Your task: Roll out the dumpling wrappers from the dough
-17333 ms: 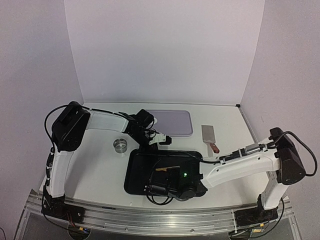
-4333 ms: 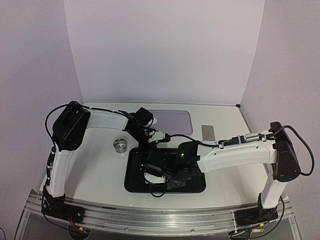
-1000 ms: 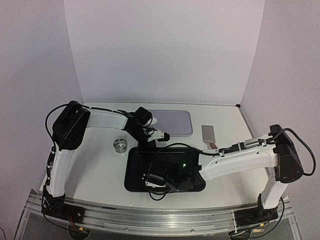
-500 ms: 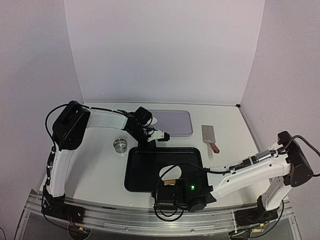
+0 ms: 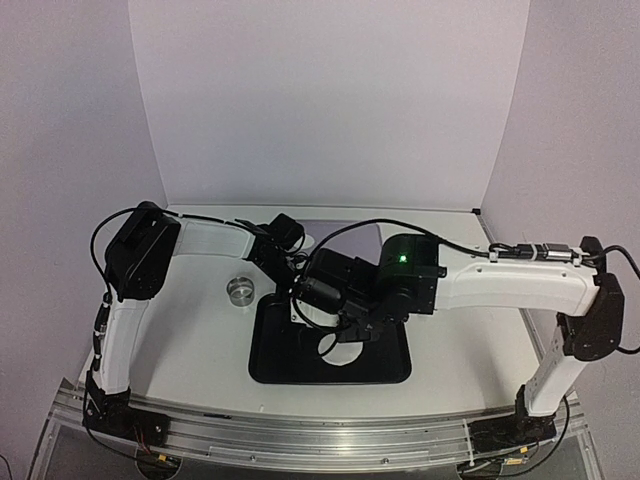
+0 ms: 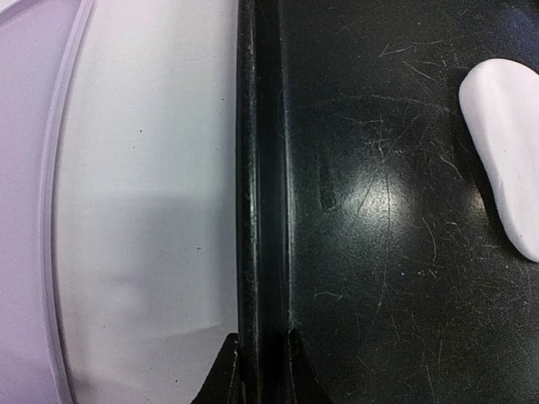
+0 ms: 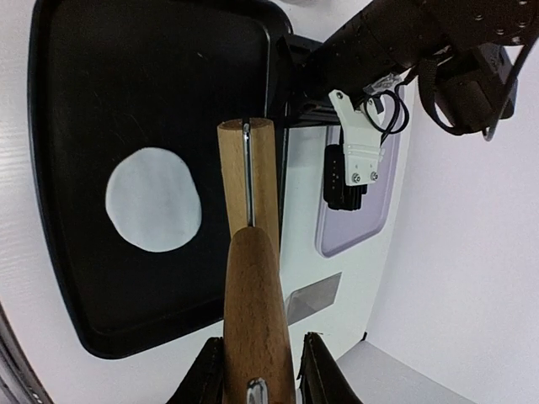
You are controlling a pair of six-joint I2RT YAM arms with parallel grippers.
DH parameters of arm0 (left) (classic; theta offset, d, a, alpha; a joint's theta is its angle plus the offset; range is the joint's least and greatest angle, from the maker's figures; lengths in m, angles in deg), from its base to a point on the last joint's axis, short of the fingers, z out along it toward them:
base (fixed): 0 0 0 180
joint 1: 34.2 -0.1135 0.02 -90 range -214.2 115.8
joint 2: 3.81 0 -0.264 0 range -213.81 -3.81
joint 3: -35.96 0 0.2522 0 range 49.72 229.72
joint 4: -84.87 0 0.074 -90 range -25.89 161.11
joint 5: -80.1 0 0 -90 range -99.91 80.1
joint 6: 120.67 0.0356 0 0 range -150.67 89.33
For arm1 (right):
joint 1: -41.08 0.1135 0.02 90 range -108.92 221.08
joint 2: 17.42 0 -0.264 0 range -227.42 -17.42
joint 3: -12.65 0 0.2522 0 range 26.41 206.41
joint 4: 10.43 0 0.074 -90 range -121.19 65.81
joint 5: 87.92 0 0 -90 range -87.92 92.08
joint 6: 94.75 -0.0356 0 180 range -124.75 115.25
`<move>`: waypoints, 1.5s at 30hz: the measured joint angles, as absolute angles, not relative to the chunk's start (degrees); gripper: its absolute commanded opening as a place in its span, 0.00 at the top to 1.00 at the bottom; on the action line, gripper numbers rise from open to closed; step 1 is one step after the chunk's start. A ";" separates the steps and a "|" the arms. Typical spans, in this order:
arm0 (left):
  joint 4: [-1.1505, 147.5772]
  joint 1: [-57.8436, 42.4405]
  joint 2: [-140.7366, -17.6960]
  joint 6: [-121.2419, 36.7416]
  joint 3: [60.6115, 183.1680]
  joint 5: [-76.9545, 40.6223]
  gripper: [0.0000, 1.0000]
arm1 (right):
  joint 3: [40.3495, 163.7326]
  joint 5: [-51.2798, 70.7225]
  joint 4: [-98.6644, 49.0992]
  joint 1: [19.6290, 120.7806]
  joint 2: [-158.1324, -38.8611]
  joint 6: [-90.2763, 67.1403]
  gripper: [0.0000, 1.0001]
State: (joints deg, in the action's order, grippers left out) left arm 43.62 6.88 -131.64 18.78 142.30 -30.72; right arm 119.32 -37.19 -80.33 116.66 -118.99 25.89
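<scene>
The dough [image 7: 154,200] is a flattened, roughly round white patch on the black tray [image 7: 93,76]. It also shows in the top view [image 5: 341,351] and at the right edge of the left wrist view [image 6: 506,160]. My right gripper [image 7: 257,353] is shut on the handle of a wooden rolling pin [image 7: 249,189] and holds it in the air above the tray, clear of the dough. In the top view the right gripper [image 5: 345,305] hangs over the tray's far half. My left gripper [image 6: 260,362] is shut on the tray's far rim [image 6: 261,168]. No neat small wrapper disc shows clearly.
A lavender tray [image 5: 350,235] lies beyond the black tray. A small metal ring [image 5: 240,290] stands left of the black tray. A spatula blade [image 7: 313,296] lies on the white table right of the trays. White walls close in the back and sides.
My right arm has swung up from the tray's near edge to above its far half, carrying the rolling pin. The dough patch shows beneath it. The left arm has not moved.
</scene>
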 measured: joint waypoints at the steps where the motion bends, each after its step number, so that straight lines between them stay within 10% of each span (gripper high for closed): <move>1: 43.62 6.88 -131.64 18.78 142.31 -30.71 1.00 | 118.59 -37.09 -79.62 116.01 -119.09 27.33 1.00; 45: 43.91 6.68 -131.64 18.80 142.11 -31.12 1.00 | 99.23 -37.56 -74.73 122.76 -120.36 4.77 1.00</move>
